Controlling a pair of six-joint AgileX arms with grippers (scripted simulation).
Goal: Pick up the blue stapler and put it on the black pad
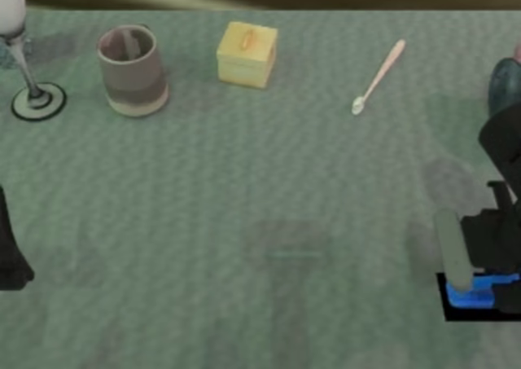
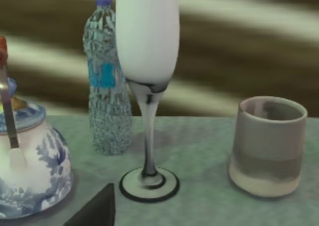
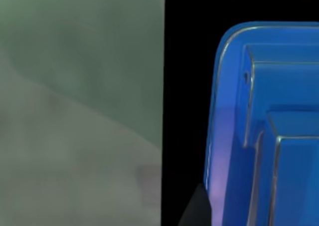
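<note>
The blue stapler point(image 1: 482, 292) lies flat on the black pad point(image 1: 456, 310) at the table's front right. My right gripper point(image 1: 488, 271) is directly over it, and the arm hides most of both from above. In the right wrist view the blue stapler point(image 3: 269, 111) lies in the right half of the picture on the black pad point(image 3: 189, 86), and one dark fingertip point(image 3: 199, 208) presses against its side; the other finger is out of view. My left gripper point(image 1: 10, 259) is parked at the left edge, one finger point(image 2: 97, 208) showing.
Along the back stand a wine glass point(image 1: 32, 100), a grey mug point(image 1: 133, 69), a yellow box point(image 1: 247, 54) and a pink spoon point(image 1: 378, 76). The left wrist view also shows a water bottle point(image 2: 105, 86) and a blue-patterned teapot point(image 2: 30, 161).
</note>
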